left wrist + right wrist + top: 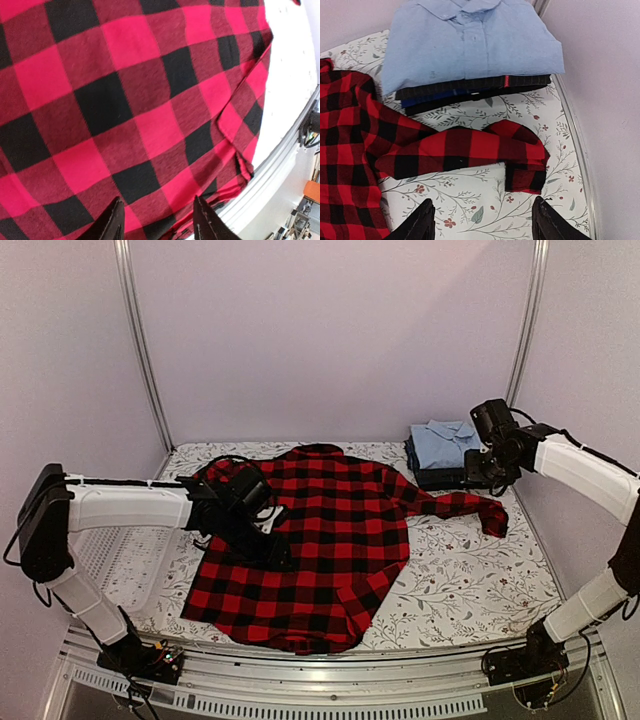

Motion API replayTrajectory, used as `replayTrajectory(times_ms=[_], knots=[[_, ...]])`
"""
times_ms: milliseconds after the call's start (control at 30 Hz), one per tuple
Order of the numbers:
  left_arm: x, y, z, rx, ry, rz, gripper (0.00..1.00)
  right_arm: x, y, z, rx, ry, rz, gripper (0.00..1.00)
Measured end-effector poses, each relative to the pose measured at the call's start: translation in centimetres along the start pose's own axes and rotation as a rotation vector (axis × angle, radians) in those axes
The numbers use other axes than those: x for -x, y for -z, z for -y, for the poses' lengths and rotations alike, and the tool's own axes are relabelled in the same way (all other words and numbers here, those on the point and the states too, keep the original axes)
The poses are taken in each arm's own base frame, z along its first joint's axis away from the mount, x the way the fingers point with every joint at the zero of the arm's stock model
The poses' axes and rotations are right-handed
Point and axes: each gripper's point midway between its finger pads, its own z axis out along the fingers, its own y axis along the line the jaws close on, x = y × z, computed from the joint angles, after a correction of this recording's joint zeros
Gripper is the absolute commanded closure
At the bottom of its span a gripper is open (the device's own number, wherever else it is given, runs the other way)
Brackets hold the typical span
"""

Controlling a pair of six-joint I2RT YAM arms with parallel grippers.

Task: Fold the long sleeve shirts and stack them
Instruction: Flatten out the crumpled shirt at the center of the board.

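The red-and-black check shirt point(320, 550) lies spread in the middle of the table, its right sleeve point(465, 506) stretched to the right with the cuff bent back. It fills the left wrist view point(130, 100). My left gripper point(262, 530) is open just above the shirt's left side, its fingertips point(114, 220) clear of the cloth. A stack of folded shirts, light blue point(443, 443) on top of dark ones point(470, 92), sits at the back right. My right gripper point(490, 472) is open and empty, above the sleeve point(465, 150) and in front of the stack.
A white mesh basket point(115, 560) stands at the left under my left arm. The table is covered with a floral cloth point(470, 580). Walls close in at the back and on the right. A metal rail point(330, 680) runs along the front edge.
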Motion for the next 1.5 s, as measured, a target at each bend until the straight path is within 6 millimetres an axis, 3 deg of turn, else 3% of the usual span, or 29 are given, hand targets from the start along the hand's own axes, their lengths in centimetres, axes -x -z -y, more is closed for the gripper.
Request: replayTrajectory(times_ms=[100, 233, 367, 500, 600, 733, 1033, 1267, 1367, 1500], knots=[[1.9, -0.4, 1.7, -0.042, -0.029, 0.019, 0.52, -0.6, 2.7, -2.4, 0.081, -0.004, 0.033, 0.35], [2.9, -1.9, 3.8, -0.086, -0.065, 0.010, 0.52, -3.4, 5.2, -6.9, 0.205, 0.038, 0.026, 0.35], [1.6, -4.1, 6.4, -0.116, -0.103, -0.033, 0.53, -6.8, 5.5, -9.3, 0.265, 0.071, -0.029, 0.36], [-0.6, -6.1, 8.3, -0.121, -0.111, -0.081, 0.54, -9.1, 5.2, -10.4, 0.309, 0.056, -0.072, 0.38], [-1.9, -7.8, 8.8, -0.097, -0.091, -0.103, 0.57, -10.6, 5.5, -10.6, 0.342, 0.045, -0.102, 0.38], [-2.3, -10.0, 9.2, -0.062, -0.048, -0.112, 0.60, -11.1, 6.9, -10.6, 0.399, 0.017, -0.096, 0.38], [-0.5, -11.8, 12.1, -0.020, 0.012, -0.025, 0.70, -11.9, 9.0, -9.4, 0.477, -0.026, -0.076, 0.38], [0.4, -11.7, 12.1, 0.038, 0.028, 0.030, 0.80, -11.7, 9.7, -9.2, 0.500, -0.029, -0.064, 0.38], [1.0, -11.2, 13.7, 0.025, -0.002, 0.067, 0.85, -11.8, 9.6, -9.2, 0.499, -0.020, -0.068, 0.38], [0.7, -10.4, 18.4, -0.055, -0.090, 0.098, 0.90, -12.0, 9.6, -9.1, 0.496, -0.008, -0.071, 0.38]])
